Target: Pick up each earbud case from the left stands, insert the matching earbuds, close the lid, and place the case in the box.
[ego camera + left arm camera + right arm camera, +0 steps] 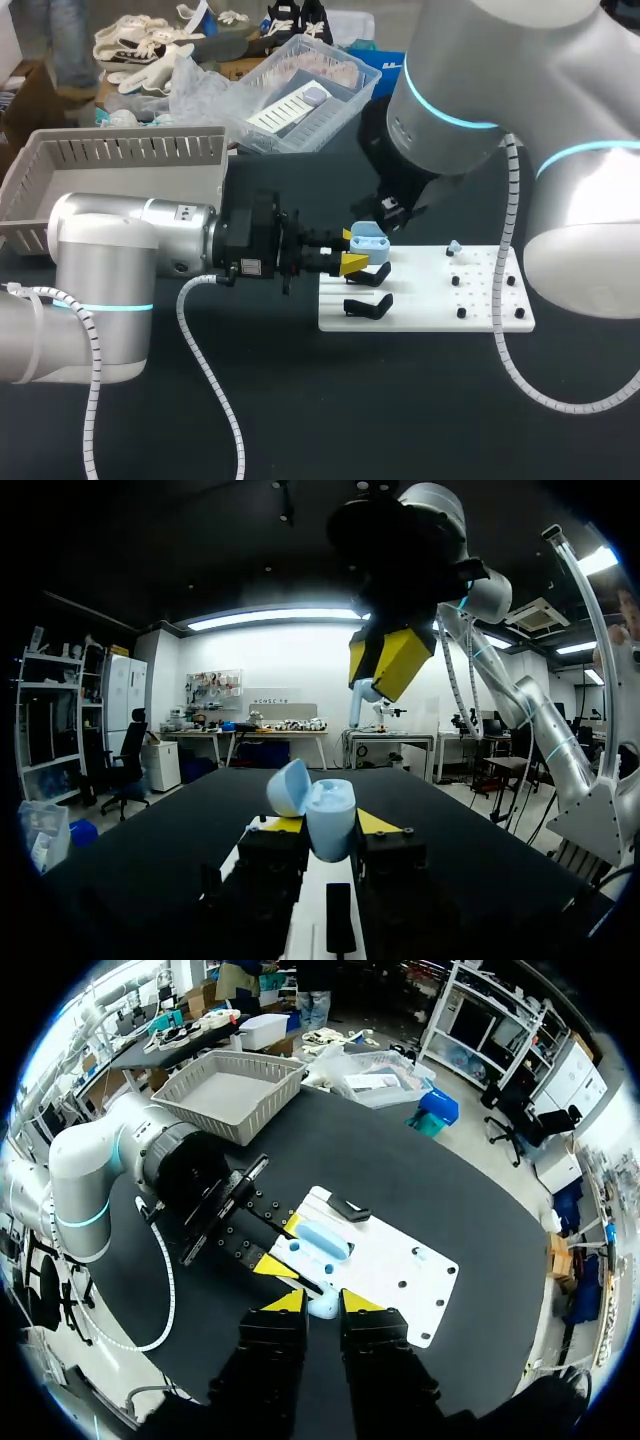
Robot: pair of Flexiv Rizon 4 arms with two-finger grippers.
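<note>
Yellow tips of my left hand pinch the pale blue earbud case from both sides. This wrist view shows its lid standing open. The arm lies level, holding the case over the white board on the black surface. My right hand hangs pointing down just above the case. I cannot tell whether it grips anything.

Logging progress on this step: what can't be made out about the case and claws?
1. Inside the earbud case: it is side-on in the left wrist view, so its own wall hides any earbuds; too small in the head view.
2. The right claw: a pale blue shape sits at it in the right wrist view, earbud or lid unclear; the claw is in sight in the head view, but what it holds can't be made out there.
</note>
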